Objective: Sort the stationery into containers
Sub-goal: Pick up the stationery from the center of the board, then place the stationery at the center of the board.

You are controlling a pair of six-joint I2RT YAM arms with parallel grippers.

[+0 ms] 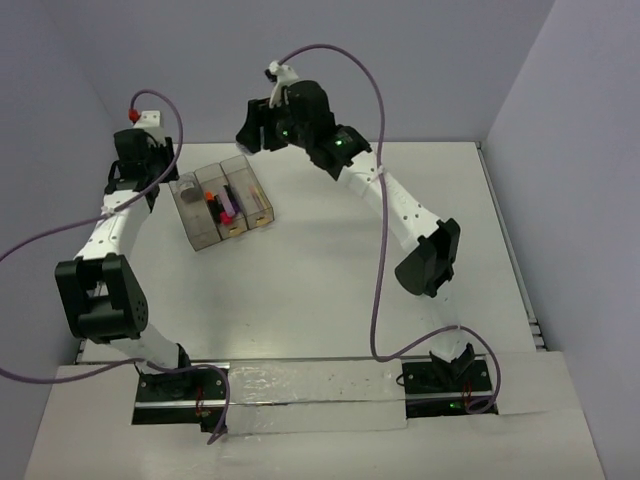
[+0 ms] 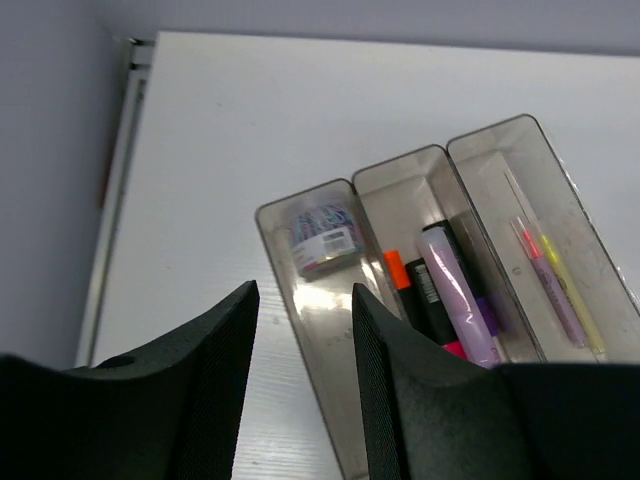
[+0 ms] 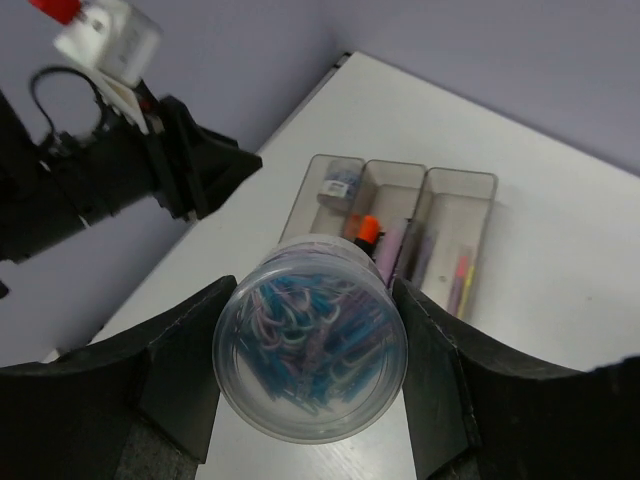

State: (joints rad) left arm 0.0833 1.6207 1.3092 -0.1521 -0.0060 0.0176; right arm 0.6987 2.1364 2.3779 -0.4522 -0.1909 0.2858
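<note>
A round tub of paper clips, clear-walled and full of blue and pinkish clips, sits squeezed between the right fingers, one finger pressing each side of it. We see it held up in the air, well above the tabletop, and in the right wrist view the three joined bins lie far below and beyond it. From overhead, these fingers hang past the far end of the row.

A second round tub rests inside the end bin on the left arm's side, at that bin's far end. The middle bin holds the markers: we make out an orange-capped marker, a lilac marker lying beside it, and dark and pink ones partly hidden under the near finger. The third bin holds the thin sticks, pink and yellow, lying lengthwise along its floor.

The left fingers stand parted with nothing between them. Through their gap we see bare tabletop and the outer wall of the end bin. From overhead they hover just beside that bin, apart from it. They are well above the tabletop.
</note>
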